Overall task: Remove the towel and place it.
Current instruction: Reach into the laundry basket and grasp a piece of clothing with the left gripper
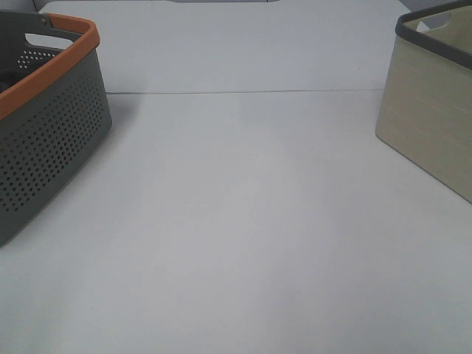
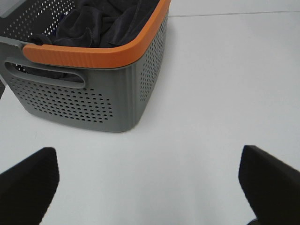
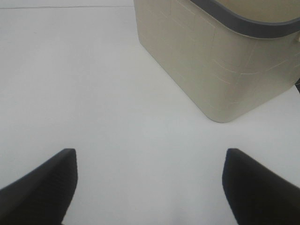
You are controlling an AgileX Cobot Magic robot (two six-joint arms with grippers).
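The towel, a dark navy-purple terry cloth, lies crumpled inside a grey perforated basket with an orange rim. The basket also shows at the left edge of the exterior view, where the towel is hidden. My left gripper is open and empty, hovering over the white table short of the basket. My right gripper is open and empty, over the table near a beige bin. Neither arm shows in the exterior view.
The beige bin with a dark rim stands at the right of the white table. A seam runs across the table toward the back. The grey basket has a handle cut-out facing my left gripper.
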